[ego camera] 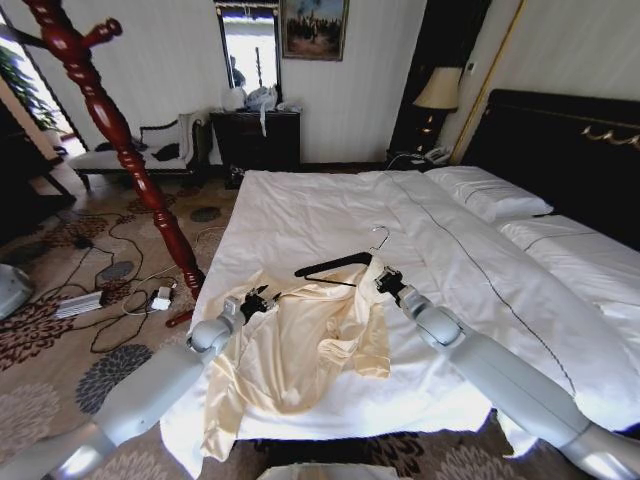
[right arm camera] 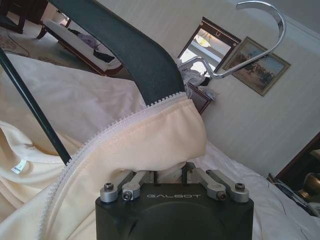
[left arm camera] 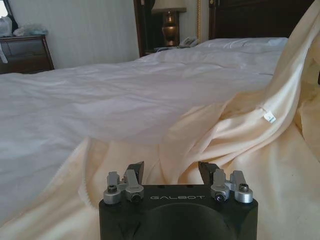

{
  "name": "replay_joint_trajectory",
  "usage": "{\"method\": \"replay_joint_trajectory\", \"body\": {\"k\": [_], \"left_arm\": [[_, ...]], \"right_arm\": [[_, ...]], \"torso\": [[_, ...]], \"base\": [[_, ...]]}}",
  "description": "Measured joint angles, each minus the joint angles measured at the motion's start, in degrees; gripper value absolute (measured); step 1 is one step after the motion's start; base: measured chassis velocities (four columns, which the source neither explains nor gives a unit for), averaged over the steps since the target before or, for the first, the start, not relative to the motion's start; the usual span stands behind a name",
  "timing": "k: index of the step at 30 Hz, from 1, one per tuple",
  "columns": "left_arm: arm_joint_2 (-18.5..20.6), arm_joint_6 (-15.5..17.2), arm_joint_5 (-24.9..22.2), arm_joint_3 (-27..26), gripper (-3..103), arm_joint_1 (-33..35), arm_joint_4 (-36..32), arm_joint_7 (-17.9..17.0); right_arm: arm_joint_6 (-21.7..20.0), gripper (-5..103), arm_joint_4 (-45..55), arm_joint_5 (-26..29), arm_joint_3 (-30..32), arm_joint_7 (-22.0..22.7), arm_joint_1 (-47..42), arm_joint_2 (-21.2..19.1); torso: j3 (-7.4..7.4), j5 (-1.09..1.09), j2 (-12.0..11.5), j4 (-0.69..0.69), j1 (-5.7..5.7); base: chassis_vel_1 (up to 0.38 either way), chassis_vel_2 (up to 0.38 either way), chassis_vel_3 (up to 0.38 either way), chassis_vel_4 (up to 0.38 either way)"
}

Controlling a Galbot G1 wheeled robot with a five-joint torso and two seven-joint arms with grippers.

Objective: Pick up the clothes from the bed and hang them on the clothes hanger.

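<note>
The clothes (ego camera: 300, 350), a pale cream-yellow top, lie crumpled at the foot of the bed (ego camera: 330, 210), partly hanging over its edge. The black clothes hanger (ego camera: 335, 265) with its silver hook is held up above the bed by my right gripper through the top's shoulder. One shoulder of the top (right arm camera: 165, 130) is drawn over the hanger's arm (right arm camera: 135, 55). My right gripper (ego camera: 383, 279) sits at that shoulder, its fingers closed on the cream fabric (right arm camera: 170, 172). At the top's opposite side, my left gripper (ego camera: 262, 298) stands open (left arm camera: 171, 172) just above the cloth (left arm camera: 225, 140), holding nothing.
A dark-red wooden coat stand (ego camera: 130, 150) rises from the carpet left of the bed. Cables and a power strip (ego camera: 110, 290) litter the floor beside it. Pillows (ego camera: 490, 190) and the dark headboard are at the right; a dresser (ego camera: 255, 135) stands by the far wall.
</note>
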Motion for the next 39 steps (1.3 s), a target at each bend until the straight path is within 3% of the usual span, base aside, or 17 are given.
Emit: {"method": "replay_joint_trajectory", "body": {"k": [8, 10, 13, 16, 18, 20, 21, 24, 33, 39], "left_arm": [[1.2, 0.7, 0.6, -0.7, 62, 1.4, 0.4, -0.1], [0.6, 0.6, 1.2, -0.8, 51, 1.1, 1.3, -0.2], [0.1, 0.2, 1.3, -0.9, 45, 0.9, 1.8, -0.3], [-0.5, 0.0, 1.3, -1.2, 29, 0.8, 2.3, -0.4], [-0.6, 0.0, 1.3, -1.3, 29, 0.8, 2.3, -0.4], [-0.5, 0.0, 1.0, -1.4, 19, 0.8, 2.4, -0.4], [-0.5, 0.0, 1.0, -1.4, 19, 0.8, 2.4, -0.4], [-0.2, 0.1, 0.8, -1.5, 3, 0.9, 2.3, -0.4], [0.9, -0.1, -0.3, -2.4, 1, 1.3, 0.5, -0.7], [2.7, 1.0, -5.0, -4.9, 1, 1.8, -2.8, -1.5]], "right_arm": [[0.0, 22, -0.1, 0.0, 0.1, 0.0, -0.2, 0.0], [0.0, 22, 0.0, 0.0, -0.1, 0.0, -0.1, 0.1], [0.0, 22, 0.2, 0.0, -0.2, 0.0, -0.1, 0.1], [0.0, 22, 0.5, 0.1, -0.1, 0.0, -0.2, -0.1], [0.0, 22, 0.6, 0.1, -0.1, 0.0, -0.3, -0.2], [0.0, 22, 0.7, 0.1, 0.0, 0.0, -0.4, -0.3], [0.0, 22, 0.7, 0.1, 0.0, 0.0, -0.4, -0.3], [-0.1, 22, 0.9, 0.2, 0.0, 0.1, -0.4, -0.2], [-0.1, 22, 1.5, 0.1, 0.1, 0.2, -0.8, -0.2], [-0.1, 22, 1.7, -0.6, 0.1, 0.2, -0.8, -0.4]], "torso": [[0.00, -0.01, 0.0, 0.01, 0.00], [0.00, 0.00, 0.0, 0.01, 0.00], [0.00, 0.00, 0.0, 0.00, 0.00], [0.00, 0.00, 0.0, 0.00, 0.00], [0.00, 0.00, 0.0, 0.00, 0.00], [0.00, 0.00, 0.0, 0.00, 0.00], [0.00, 0.00, 0.0, 0.00, 0.00], [0.00, 0.00, 0.0, 0.00, 0.00], [0.00, 0.00, 0.0, 0.00, 0.00], [0.00, -0.01, 0.0, 0.01, 0.00]], "base": [[0.000, 0.000, 0.000, 0.000], [0.000, 0.000, 0.000, 0.000], [0.000, 0.000, 0.000, 0.000], [0.000, 0.000, 0.000, 0.000], [0.000, 0.000, 0.000, 0.000], [0.000, 0.000, 0.000, 0.000], [0.000, 0.000, 0.000, 0.000], [0.000, 0.000, 0.000, 0.000], [0.000, 0.000, 0.000, 0.000], [0.000, 0.000, 0.000, 0.000]]}}
